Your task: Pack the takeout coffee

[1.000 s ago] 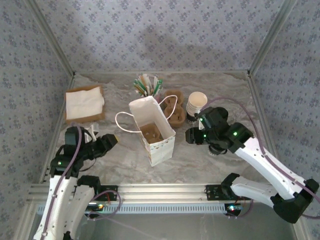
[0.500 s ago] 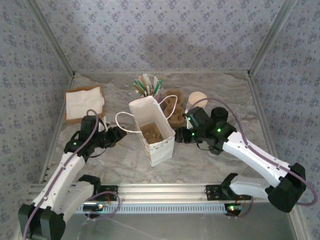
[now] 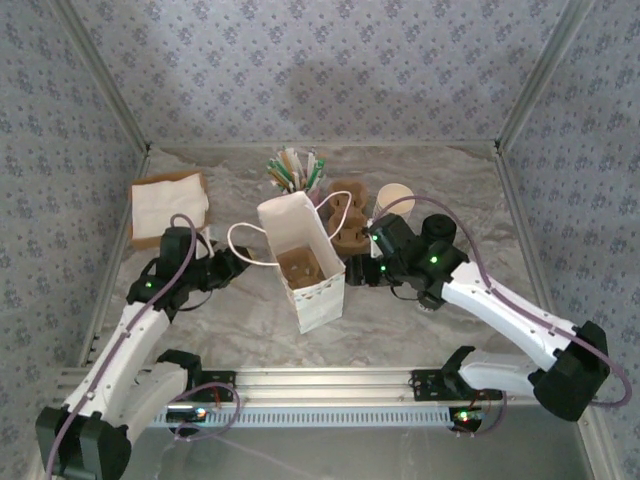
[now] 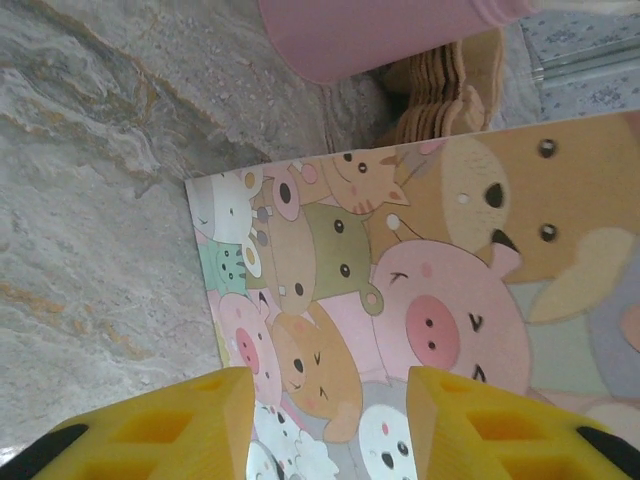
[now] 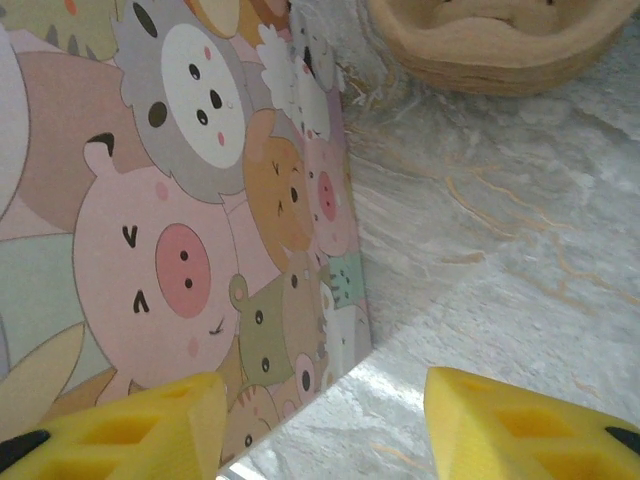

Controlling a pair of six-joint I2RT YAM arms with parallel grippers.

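Marble tabletop (image 3: 390, 325); paper bag (image 3: 320, 298) stands beside pulp carriers (image 3: 348, 215).

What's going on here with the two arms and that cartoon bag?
Two robot arms flank an open paper bag printed with cartoon animals. The left end effector is at the bag's left side and the right end effector at its right, both with jaws apart and holding nothing. A brown pulp carrier sits inside the bag.

The right gripper (image 5: 325, 432) holds its yellow fingers (image 5: 125, 430) apart, with nothing between them. At left, the cartoon-animal paper bag (image 5: 180, 230) stands on the marble table (image 5: 500, 260). At the top, cropped, is what looks like stacked brown pulp carriers (image 5: 500, 45).
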